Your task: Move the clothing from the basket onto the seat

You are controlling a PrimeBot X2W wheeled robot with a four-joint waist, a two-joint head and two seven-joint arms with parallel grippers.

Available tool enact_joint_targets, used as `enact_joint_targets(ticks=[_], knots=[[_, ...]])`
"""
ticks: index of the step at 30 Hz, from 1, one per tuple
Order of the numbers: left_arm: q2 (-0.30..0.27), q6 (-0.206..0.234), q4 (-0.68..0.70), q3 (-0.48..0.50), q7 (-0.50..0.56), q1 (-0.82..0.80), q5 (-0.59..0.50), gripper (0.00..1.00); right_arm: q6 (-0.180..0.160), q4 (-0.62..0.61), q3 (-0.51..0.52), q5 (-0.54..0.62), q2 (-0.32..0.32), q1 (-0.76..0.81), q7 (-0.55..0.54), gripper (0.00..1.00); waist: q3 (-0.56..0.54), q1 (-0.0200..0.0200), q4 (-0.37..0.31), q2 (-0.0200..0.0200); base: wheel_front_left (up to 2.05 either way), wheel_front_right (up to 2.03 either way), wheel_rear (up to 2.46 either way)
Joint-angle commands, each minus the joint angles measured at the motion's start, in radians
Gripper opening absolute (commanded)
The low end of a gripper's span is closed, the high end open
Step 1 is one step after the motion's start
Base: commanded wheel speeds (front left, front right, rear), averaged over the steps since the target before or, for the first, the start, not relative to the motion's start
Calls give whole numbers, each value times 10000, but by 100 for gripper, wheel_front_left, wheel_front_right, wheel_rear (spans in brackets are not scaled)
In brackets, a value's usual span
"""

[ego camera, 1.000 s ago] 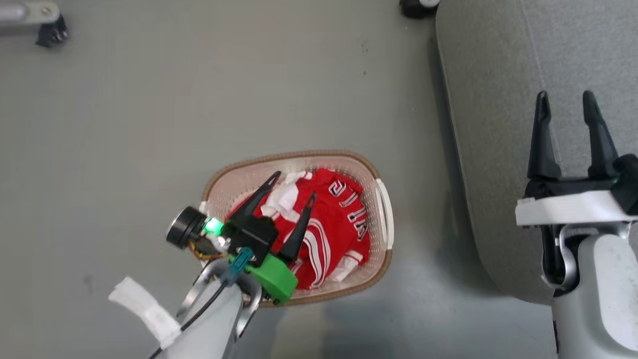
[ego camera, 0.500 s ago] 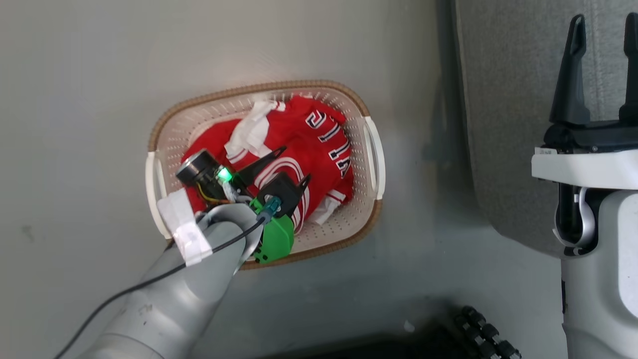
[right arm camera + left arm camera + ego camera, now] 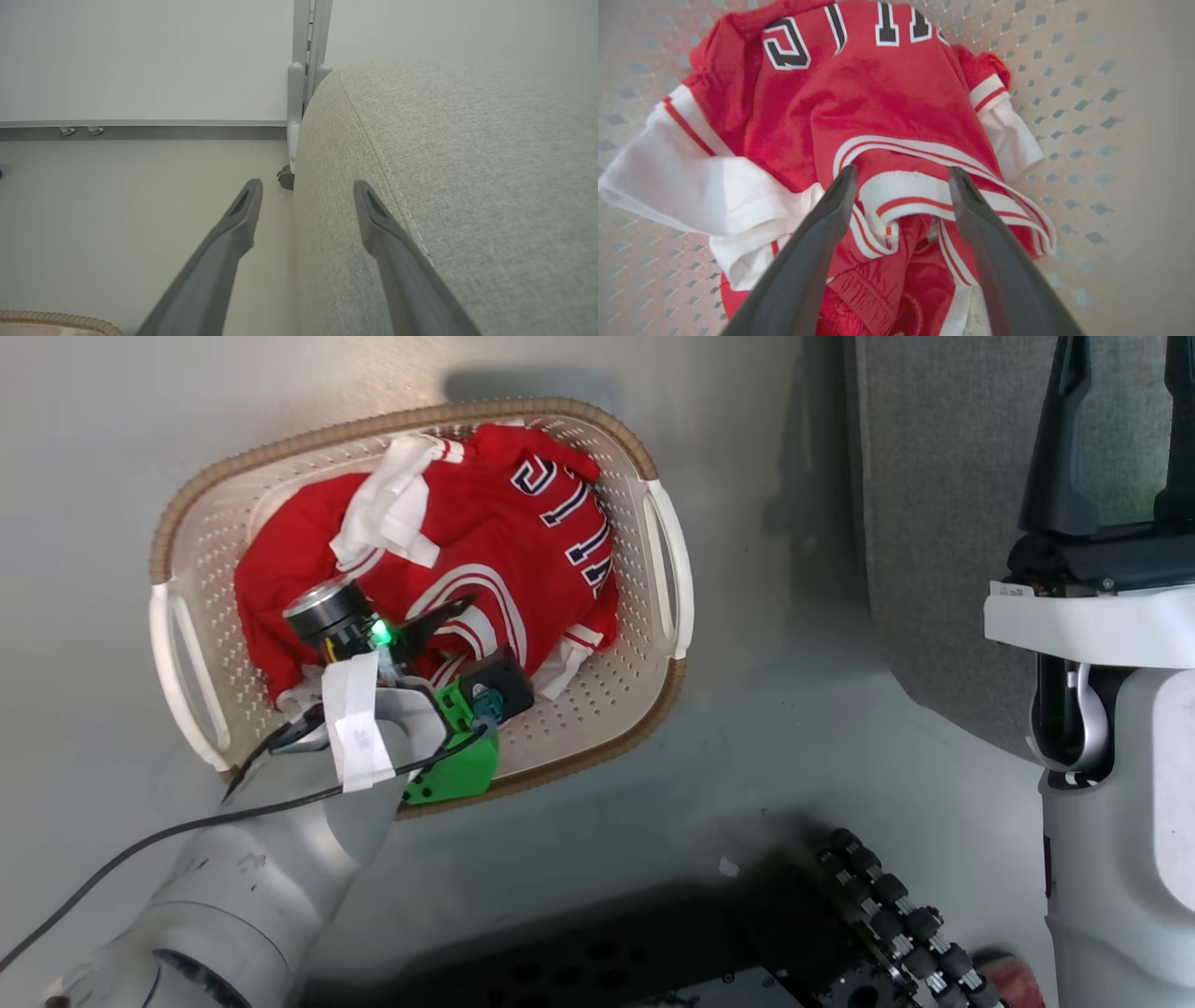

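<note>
In the head view, the pale left forearm (image 3: 271, 859) rises from the lower left corner, with a strip of white tape (image 3: 355, 719) and a black cable (image 3: 187, 826) on it, and reaches into the basket (image 3: 411, 420). The basket sits on the grey floor (image 3: 93, 429) in the upper left of the frame, its brown rim facing up and a white handle (image 3: 667, 565) on each short side. The clothing (image 3: 485, 532) lies crumpled inside it, covering most of the perforated bottom: red fabric with white trim and dark lettering toward the basket's upper right.

In the left wrist view, the left gripper (image 3: 902, 171) points down at the pile with its fingers (image 3: 808, 252) spread wide. They straddle a white band with red stripes, and nothing is pinched between them. The tips seem to sit at the fabric, but whether they touch it cannot be told.

At the bottom centre of the head view is a dark base part (image 3: 653, 961), too blurred to name.

Right of the basket, and apart from it, stands the seat (image 3: 934, 523), a grey woven cushion with no garment on it. The right wrist view shows its rounded edge and stitched seam, with a grey post on a castor (image 3: 299, 93) behind.

The right gripper (image 3: 308, 185) is at the far right, held above the seat's edge. Its fingers are spread and hold nothing.
</note>
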State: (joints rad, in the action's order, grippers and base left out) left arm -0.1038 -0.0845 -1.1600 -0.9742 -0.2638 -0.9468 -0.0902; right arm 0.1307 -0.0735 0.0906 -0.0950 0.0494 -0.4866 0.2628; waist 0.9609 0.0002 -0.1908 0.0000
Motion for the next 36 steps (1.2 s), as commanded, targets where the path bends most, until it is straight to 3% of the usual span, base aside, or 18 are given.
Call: enact_joint_targets(ticks=[1,5,11,12,14,19,27,36], knots=[[10,235,-238,-61,47,-318,-171,100,1,-92,-28,-80,19,-182,32,100,389,-2,-305,0,0,0,0],[-10,713,-841,-170,344,-423,-229,100,1,-240,-95,-90,18,-265,32,100,572,-2,-420,0,0,0,0],[-84,1018,-1085,-106,482,-598,-14,100,1,-625,-73,-165,18,-334,31,100,782,-2,-489,0,0,0,0],[-114,986,-1124,-108,511,-597,-18,82,1,-693,-97,-179,19,-339,31,100,813,-2,-492,0,0,0,0],[-137,937,-1176,-115,594,-641,15,0,1,-781,-136,-177,18,-347,31,100,861,-2,-483,0,0,0,0],[-119,873,-1217,-333,477,-715,-80,0,1,-832,-224,-104,19,-357,31,100,852,-2,-423,0,0,0,0],[116,1294,-521,-152,-26,-362,415,0,1,-682,-223,122,21,-171,31,100,213,-2,-60,0,0,0,0],[18,1690,2345,756,-29,1100,1665,0,1,-284,-292,290,26,339,31,100,-1620,-2,474,0,0,0,0]])
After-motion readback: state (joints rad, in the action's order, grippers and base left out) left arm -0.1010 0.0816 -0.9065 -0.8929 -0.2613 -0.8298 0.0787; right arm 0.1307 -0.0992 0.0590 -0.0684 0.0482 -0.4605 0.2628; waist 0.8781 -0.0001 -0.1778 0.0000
